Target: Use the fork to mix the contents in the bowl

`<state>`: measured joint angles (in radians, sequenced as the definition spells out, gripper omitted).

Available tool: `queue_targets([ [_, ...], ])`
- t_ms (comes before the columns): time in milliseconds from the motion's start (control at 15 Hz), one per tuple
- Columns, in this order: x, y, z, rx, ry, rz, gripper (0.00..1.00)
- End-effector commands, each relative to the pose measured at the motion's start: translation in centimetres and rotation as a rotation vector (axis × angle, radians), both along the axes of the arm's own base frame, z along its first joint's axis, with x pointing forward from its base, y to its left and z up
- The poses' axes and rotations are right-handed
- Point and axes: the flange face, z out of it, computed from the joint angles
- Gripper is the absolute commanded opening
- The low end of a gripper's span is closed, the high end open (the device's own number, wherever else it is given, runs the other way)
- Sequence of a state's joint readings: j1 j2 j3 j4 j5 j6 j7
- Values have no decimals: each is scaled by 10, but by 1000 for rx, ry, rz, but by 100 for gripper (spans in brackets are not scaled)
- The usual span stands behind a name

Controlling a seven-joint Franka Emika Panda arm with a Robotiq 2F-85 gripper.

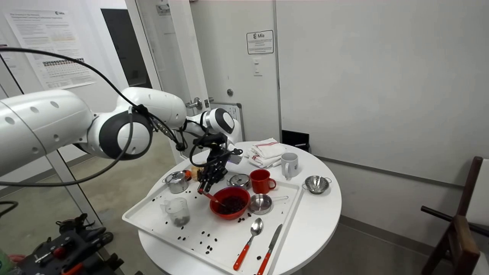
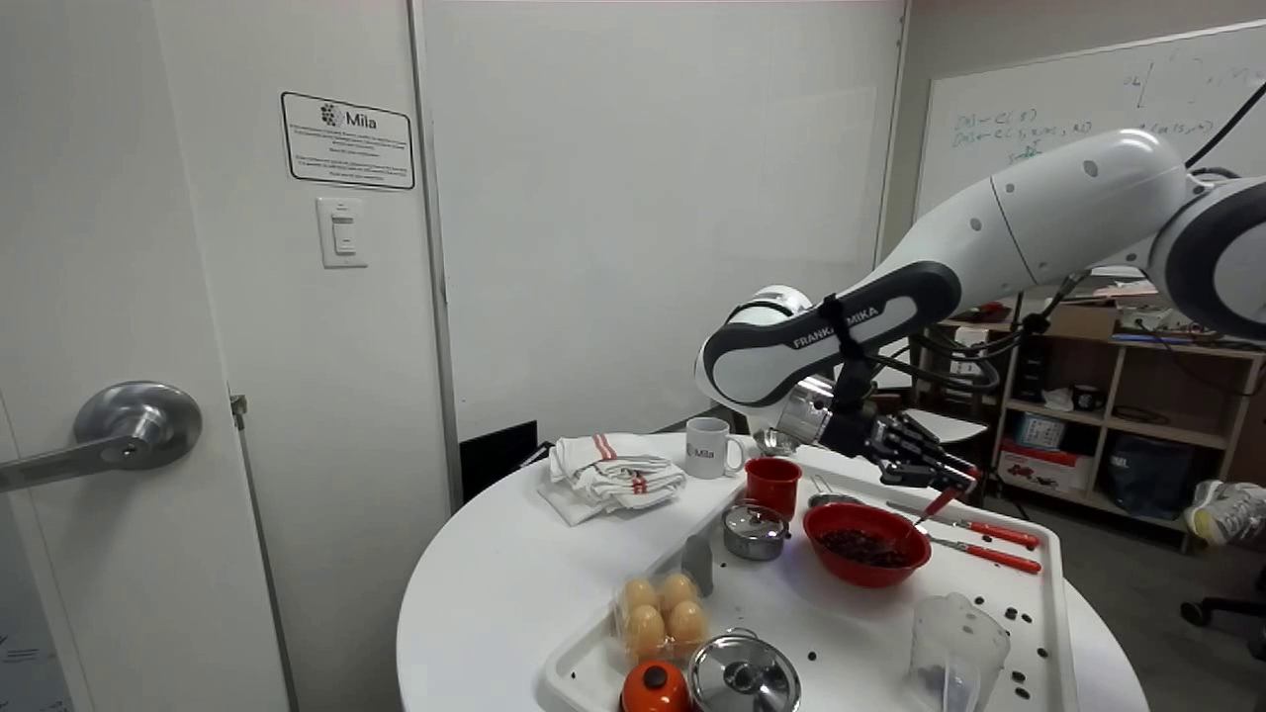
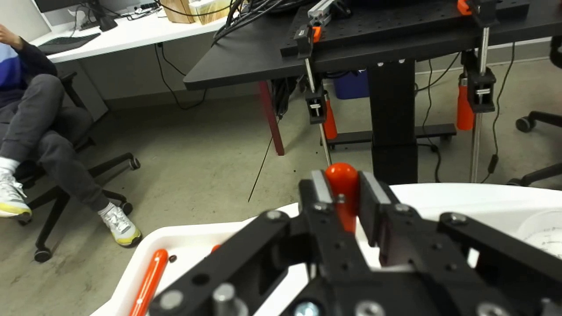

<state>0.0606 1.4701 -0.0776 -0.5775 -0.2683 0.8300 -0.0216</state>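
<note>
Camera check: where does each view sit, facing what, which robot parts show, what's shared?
In an exterior view: tableside, looking down across the tray to a wall sign; arm at image left.
In an exterior view: tableside, eggs in foreground, facing the same wall; arm at image right.
Wrist view: on the wrist, facing past the gripper, shut on a red handle, toward a black table.
Shared: red bowl and wall sign in both exterior views; tray in all three.
</note>
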Motion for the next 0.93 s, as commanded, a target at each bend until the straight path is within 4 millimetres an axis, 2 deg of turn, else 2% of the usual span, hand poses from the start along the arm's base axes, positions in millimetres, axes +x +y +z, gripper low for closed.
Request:
queue_targets([
  [0,-7,-12,-4,-13,33,-39,7],
  [400,-14,-30,-6,-41,55,-91,7],
  [867,-16,-31,-8,-28,69,-97,7],
])
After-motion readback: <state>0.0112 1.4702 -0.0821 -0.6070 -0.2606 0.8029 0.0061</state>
